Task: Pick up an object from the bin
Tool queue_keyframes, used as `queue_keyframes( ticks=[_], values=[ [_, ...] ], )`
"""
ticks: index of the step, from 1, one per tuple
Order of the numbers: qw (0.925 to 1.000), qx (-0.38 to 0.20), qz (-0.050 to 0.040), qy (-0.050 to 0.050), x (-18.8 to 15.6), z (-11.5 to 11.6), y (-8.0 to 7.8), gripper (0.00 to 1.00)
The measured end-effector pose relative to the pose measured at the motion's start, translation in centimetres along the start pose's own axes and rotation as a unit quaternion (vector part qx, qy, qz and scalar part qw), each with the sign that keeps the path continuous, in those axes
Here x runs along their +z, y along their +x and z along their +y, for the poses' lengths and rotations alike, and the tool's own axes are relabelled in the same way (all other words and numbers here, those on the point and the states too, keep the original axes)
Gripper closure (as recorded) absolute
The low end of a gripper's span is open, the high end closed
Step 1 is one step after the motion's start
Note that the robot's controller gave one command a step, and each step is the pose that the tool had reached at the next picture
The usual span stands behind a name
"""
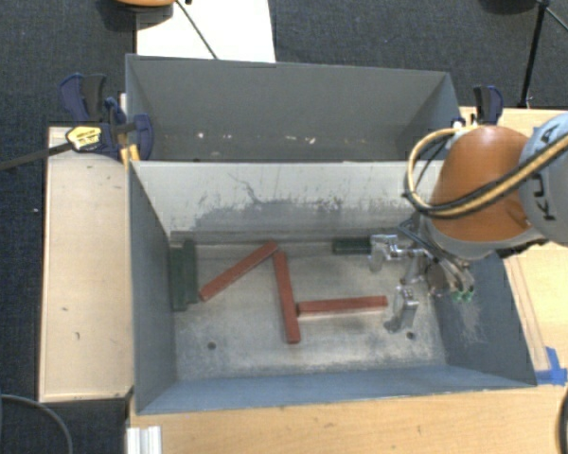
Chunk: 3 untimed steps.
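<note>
**A:** What could go wrong from here?

**B:** The tool (400,301) is low over the floor at the right of the bin (483,339). It is just beside the right end of a red-brown stick (341,305) that lies crosswise. If it takes that stick so near the tip, I'd expect the stick to swing or slip free as it lifts.

**A:** Anything in the way?

**B:** The stick's left end meets a second stick (285,296) that runs front to back. A dragging lift could knock that one. A small dark green piece (350,247) lies by the back wall, near the tool's upper part, and could get nudged. The sloped right wall is also close, so a sideways correction might scrape it. A third stick (237,272) and a green block (182,274) lie well off to the left and look safe.

**A:** Is the tool clenched or released?

**B:** I cannot tell. I see nothing gripped in it.

**A:** And the arm's pose?

**B:** It reaches in from the right. The orange cover (478,187) sits above the right wall, with cables (421,159) looped over it. The wrist is bent so that the tool points down and a little leftward into the bin.
</note>
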State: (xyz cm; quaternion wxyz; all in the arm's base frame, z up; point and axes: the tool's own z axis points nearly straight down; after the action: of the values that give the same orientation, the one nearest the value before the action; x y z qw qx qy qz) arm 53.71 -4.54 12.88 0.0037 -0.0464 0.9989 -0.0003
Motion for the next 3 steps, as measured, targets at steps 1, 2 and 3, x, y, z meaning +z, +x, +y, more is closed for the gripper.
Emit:
queue_keyframes(
  ticks=[1,2,3],
  values=[
    [0.9973,-0.073,0.0028,-0.001,5.82,-3.83,5.47,1.00],
    [0.9971,-0.075,-0.0019,0.000,5.66,-3.82,5.17,0.00],
    [0.9971,-0.077,-0.0017,0.000,5.66,-3.81,5.19,0.00]
  ],
)
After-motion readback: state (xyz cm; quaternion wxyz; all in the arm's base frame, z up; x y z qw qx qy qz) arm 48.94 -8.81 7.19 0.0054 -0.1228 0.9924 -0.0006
